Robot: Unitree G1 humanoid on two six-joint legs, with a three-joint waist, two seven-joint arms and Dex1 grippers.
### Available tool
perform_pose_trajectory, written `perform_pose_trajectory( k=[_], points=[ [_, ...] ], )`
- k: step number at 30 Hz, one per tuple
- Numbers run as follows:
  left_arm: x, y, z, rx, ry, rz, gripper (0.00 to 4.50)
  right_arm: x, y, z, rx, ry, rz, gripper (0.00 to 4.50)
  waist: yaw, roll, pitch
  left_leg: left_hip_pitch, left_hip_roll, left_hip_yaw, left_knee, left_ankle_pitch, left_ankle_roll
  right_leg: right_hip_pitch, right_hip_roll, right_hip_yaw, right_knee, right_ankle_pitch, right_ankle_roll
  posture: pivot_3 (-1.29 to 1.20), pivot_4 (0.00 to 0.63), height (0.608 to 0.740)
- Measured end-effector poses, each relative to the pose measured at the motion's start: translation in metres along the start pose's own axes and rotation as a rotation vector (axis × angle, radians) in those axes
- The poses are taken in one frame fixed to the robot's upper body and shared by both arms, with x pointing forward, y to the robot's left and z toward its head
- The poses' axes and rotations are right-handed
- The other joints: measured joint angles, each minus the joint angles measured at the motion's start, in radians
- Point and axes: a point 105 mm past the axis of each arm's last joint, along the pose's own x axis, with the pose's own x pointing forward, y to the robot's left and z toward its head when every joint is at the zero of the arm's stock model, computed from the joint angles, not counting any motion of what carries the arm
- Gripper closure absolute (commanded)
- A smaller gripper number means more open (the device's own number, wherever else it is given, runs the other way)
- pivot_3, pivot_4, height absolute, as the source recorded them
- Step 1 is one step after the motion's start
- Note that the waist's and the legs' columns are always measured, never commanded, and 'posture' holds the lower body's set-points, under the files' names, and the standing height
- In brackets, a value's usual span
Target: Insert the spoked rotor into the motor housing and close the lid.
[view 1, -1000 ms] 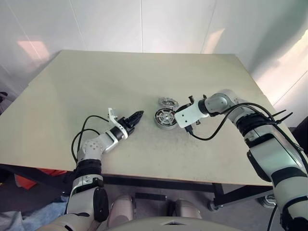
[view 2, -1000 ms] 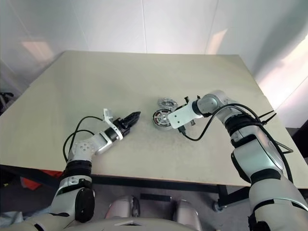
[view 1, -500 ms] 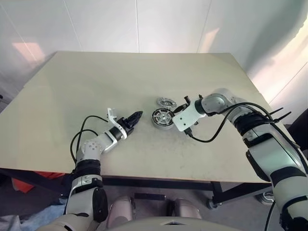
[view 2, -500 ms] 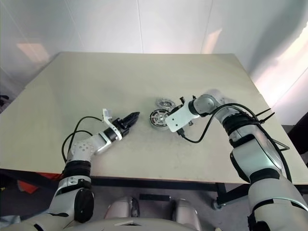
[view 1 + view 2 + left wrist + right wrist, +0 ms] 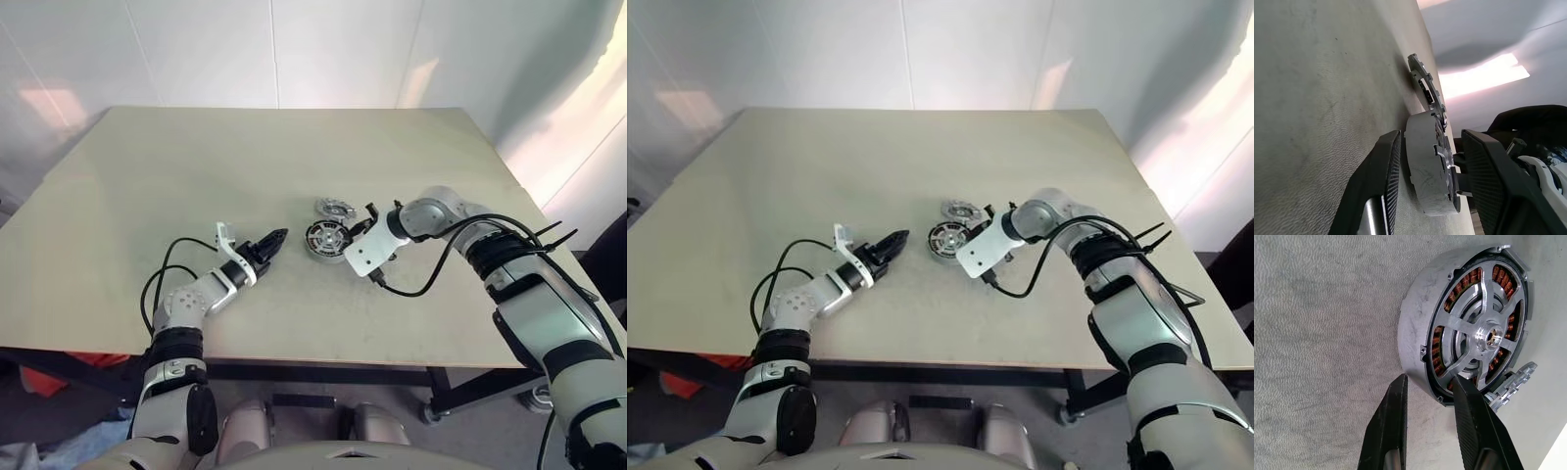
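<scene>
Right gripper (image 5: 1427,404) hides part of motor housing (image 5: 1418,328) rim.

A: The head pair looks forward and down from above the desk (image 5: 147,196), taking in its whole top and both arms from well back.

B: The left wrist camera sits low beside the desk surface, looking level past the left tool (image 5: 1430,196) at the motor housing (image 5: 1427,174) edge-on. The right wrist camera looks steeply down, close over the same housing, which all views share.
</scene>
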Motion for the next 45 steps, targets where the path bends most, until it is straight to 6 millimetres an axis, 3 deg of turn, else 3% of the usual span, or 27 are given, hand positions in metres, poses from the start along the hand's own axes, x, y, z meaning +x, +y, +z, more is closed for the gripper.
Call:
perform_pose_trajectory(
  k=[2,4,15,20,28,34,42,45],
  points=[
    [-0.001,0.001,0.000,0.001,-0.001,0.004,2.41,-0.001,-0.003,0.005,-0.007,-0.020,0.002,4.13,-0.007,0.000,0.000,0.001,0.000,0.000,0.000,0.000,0.000,0.001,0.000,0.000,0.000,0.000,0.000,0.00,0.000,0.740],
    [-0.001,0.001,0.000,0.001,0.000,0.006,2.41,0.002,0.001,0.010,-0.012,-0.041,0.021,4.49,-0.009,-0.001,0.001,0.001,0.001,0.000,0.000,0.000,0.000,0.001,0.001,0.000,0.000,0.000,0.000,0.00,0.000,0.740],
    [0.001,0.000,-0.003,0.014,0.015,0.010,2.41,0.007,-0.001,0.035,0.066,-0.111,0.017,4.49,-0.006,-0.002,0.001,0.001,0.000,0.000,0.000,0.000,0.000,0.002,0.000,0.000,0.000,0.000,-0.001,0.00,0.000,0.740],
    [0.001,0.000,-0.002,0.019,0.009,0.010,2.41,0.013,-0.004,0.056,0.237,-0.182,0.037,4.49,-0.004,-0.002,0.002,0.001,0.000,-0.001,0.000,0.000,0.000,0.002,0.000,0.000,-0.001,0.000,-0.001,0.00,0.000,0.740],
    [0.000,0.000,0.001,0.029,0.001,0.013,2.41,0.024,-0.013,0.057,0.479,-0.154,0.026,4.49,0.001,-0.002,0.002,0.007,0.000,-0.001,-0.001,0.000,-0.005,0.006,0.000,0.000,-0.001,0.000,-0.001,0.00,0.000,0.740],
    [-0.001,0.002,-0.001,0.034,0.007,0.023,2.41,0.025,-0.021,0.048,0.536,-0.122,-0.039,2.54,0.003,-0.003,0.002,0.010,0.000,-0.001,-0.001,0.001,-0.007,0.009,0.000,0.001,-0.001,-0.001,0.001,0.00,0.000,0.740],
    [0.001,0.001,-0.001,0.044,0.015,0.019,2.41,-0.016,-0.046,0.059,0.619,-0.212,-0.195,2.54,0.025,-0.003,0.002,0.009,0.000,-0.001,-0.007,0.000,-0.006,0.008,0.001,0.001,-0.003,0.000,0.000,0.00,0.000,0.740],
    [0.004,-0.004,-0.003,0.064,0.036,-0.007,2.41,-0.032,-0.048,0.050,0.834,-0.236,-0.285,2.54,0.034,-0.003,0.002,0.009,0.000,-0.001,-0.007,0.000,-0.006,0.008,0.001,0.001,-0.004,0.000,0.000,0.00,0.000,0.740]
  ],
)
